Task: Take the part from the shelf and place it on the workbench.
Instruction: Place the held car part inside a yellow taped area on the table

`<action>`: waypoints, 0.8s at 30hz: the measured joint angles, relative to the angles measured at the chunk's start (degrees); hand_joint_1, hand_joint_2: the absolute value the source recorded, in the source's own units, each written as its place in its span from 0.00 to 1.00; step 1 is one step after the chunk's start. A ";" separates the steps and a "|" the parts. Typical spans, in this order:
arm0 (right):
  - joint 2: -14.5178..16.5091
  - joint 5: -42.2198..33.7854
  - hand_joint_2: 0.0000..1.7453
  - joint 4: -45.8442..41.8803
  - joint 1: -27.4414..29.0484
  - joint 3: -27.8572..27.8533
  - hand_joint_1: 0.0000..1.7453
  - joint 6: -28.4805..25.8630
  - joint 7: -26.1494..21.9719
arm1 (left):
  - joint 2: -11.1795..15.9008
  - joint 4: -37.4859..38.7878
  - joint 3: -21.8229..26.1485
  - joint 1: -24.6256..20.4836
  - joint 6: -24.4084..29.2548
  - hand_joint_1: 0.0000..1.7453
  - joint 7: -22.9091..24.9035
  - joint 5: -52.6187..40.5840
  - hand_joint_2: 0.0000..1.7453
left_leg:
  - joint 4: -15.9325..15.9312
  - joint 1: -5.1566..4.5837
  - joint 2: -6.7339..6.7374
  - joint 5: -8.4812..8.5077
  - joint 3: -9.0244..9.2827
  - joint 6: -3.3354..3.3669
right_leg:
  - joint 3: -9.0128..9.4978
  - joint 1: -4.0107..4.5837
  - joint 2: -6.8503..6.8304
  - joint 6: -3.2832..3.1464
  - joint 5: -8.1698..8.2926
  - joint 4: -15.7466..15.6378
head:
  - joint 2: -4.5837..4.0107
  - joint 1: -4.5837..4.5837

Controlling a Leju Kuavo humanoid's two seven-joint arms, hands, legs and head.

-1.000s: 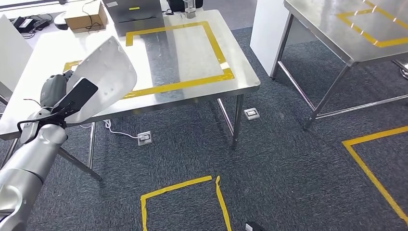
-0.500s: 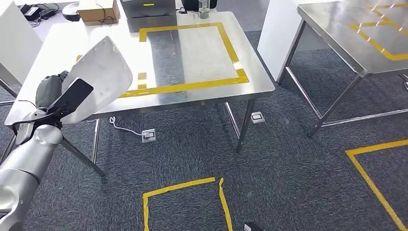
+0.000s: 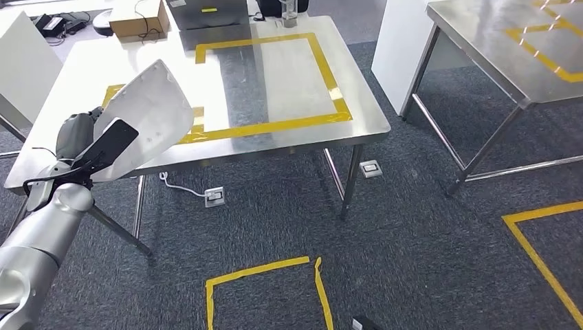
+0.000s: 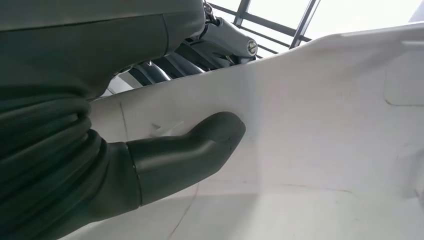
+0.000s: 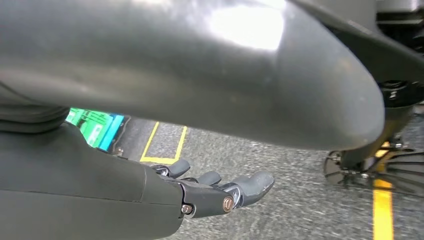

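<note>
Left hand (image 3: 77, 134) — grips white part (image 3: 148, 113), raised above near edge of workbench (image 3: 289, 75); thumb (image 4: 200, 145) pressed flat on part's face. Right hand (image 5: 210, 192) — holds nothing, fingers nearly straight, hanging over carpet.

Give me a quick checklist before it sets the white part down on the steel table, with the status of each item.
1. Grip: the left hand holds the curved white plastic part, thumb pressed against its surface. Ok.
2. Part above the stainless steel workbench: it overlaps the near left edge in the head view, but its height over the top is unclear. Cannot tell.
3. Landing zone: the yellow tape rectangle has bare metal inside. Ok.
4. Clutter: the brown cardboard box sits at the far edge, outside the tape. Ok.
5. Right hand: holds nothing, hanging over the grey carpet. Ok.
</note>
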 joint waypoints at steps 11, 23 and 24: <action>-0.03 1.13 0.00 0.00 0.09 -0.02 0.00 0.20 0.01 | 0.22 0.36 0.00 0.23 0.86 1.00 0.63 -0.36 1.00 | -8.41 0.09 0.51 5.40 2.84 1.30 | 1.72 0.10 -0.04 2.22 -2.25 0.45 | 0.00 0.05; -0.03 1.71 0.00 0.00 0.13 -0.02 0.00 0.16 0.02 | 0.37 0.53 0.00 0.50 1.34 1.00 0.87 -0.61 1.00 | -8.61 -0.24 -0.19 3.66 4.85 2.27 | -2.13 0.35 0.13 1.99 0.76 1.93 | -0.01 0.31; -0.03 1.61 0.00 0.00 0.10 -0.02 0.00 0.16 0.02 | 0.28 0.54 0.00 0.46 1.35 1.00 0.98 -0.73 1.00 | -8.65 -0.29 -0.24 3.53 4.89 1.96 | -1.51 0.51 0.15 1.76 0.76 0.66 | -0.01 0.29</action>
